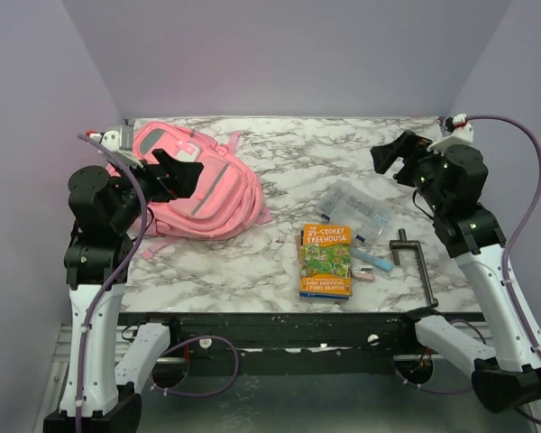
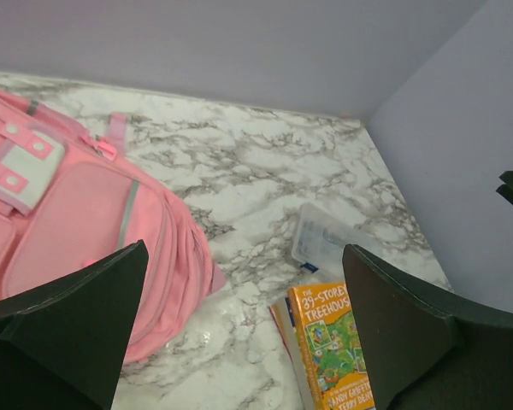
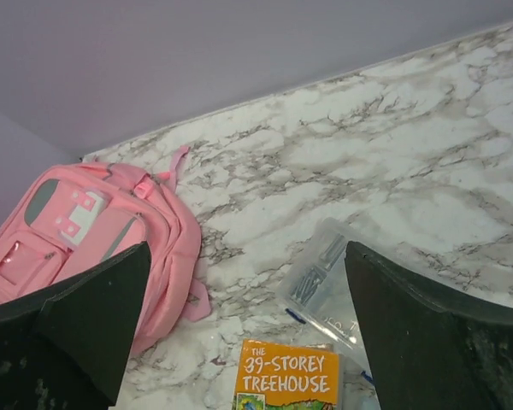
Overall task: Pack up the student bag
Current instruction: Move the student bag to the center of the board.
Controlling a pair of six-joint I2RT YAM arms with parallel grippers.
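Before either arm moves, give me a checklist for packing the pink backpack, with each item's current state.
1. Left gripper open and empty: ok.
2. Right gripper open and empty: ok.
3. Student bag opening unzipped: cannot tell; it lies with its front pockets up and no gap shows.
4. Treehouse book free to grasp: ok; it lies flat on the table with nothing on top.
5. Clear pouch free to grasp: ok; it lies beyond the book, well apart from the bag.
6. Items inside the bag: not ok; the book and the pouch are both outside it.
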